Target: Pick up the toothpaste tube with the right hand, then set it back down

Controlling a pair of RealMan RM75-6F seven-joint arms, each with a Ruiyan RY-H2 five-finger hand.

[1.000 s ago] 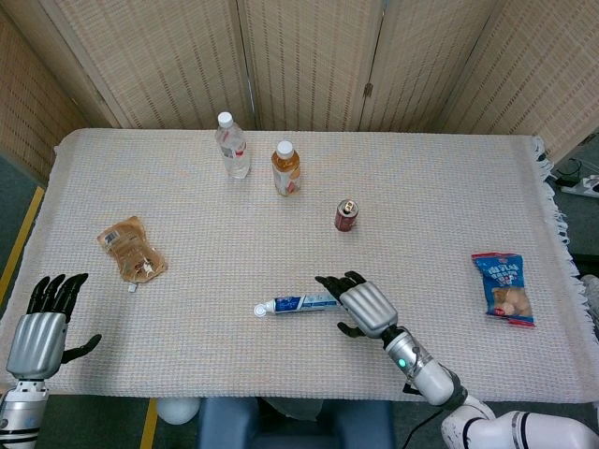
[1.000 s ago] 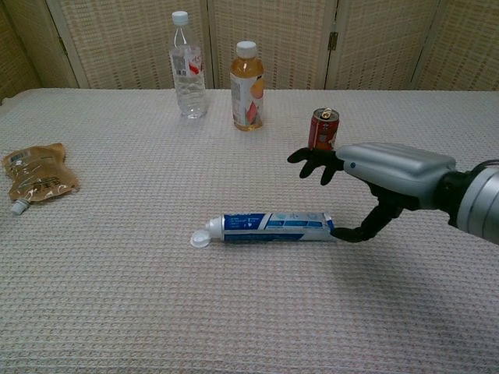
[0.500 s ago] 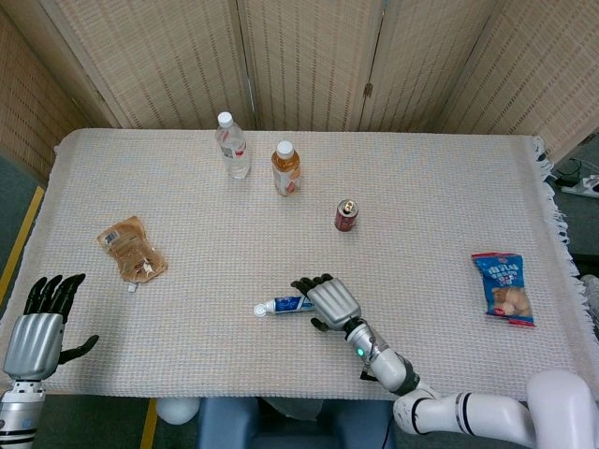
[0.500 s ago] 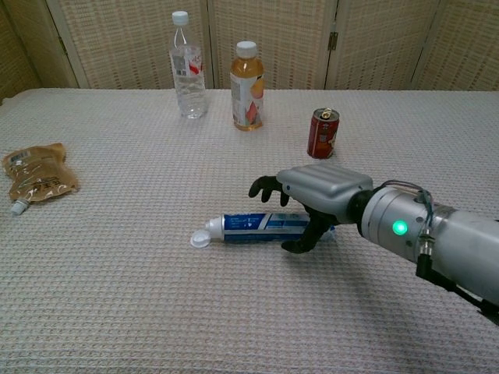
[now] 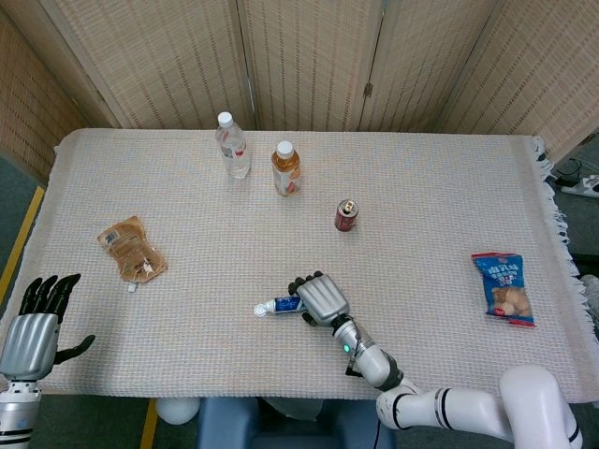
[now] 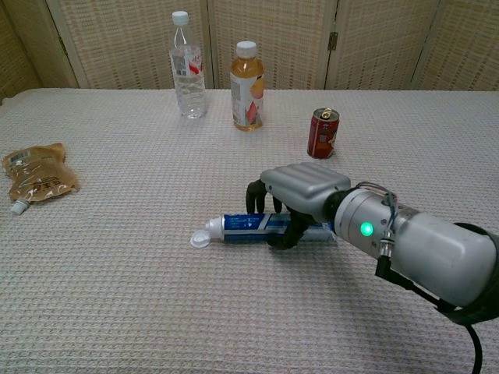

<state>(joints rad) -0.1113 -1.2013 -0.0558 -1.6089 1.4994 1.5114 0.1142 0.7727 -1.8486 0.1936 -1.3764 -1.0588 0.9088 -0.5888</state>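
Observation:
The toothpaste tube (image 5: 279, 305) (image 6: 245, 224), white and blue with a white cap at its left end, lies flat on the woven tablecloth near the front edge. My right hand (image 5: 318, 296) (image 6: 300, 191) sits over the tube's right half. Its fingers curl down behind the tube and its thumb crosses the near side, so it grips the tube, which still rests on the cloth. My left hand (image 5: 33, 327) hovers off the table's front left corner, fingers spread and holding nothing. It shows only in the head view.
A clear water bottle (image 5: 232, 145) (image 6: 187, 66) and an orange drink bottle (image 5: 286, 168) (image 6: 247, 76) stand at the back. A red can (image 5: 346, 215) (image 6: 323, 134) stands just beyond my right hand. A brown pouch (image 5: 131, 249) (image 6: 35, 175) lies left, a blue snack bag (image 5: 504, 287) far right.
My right hand moved left along the tube from its tail end to over its right half, and its fingers curled down around it. The tube has not shifted. The left hand barely moved.

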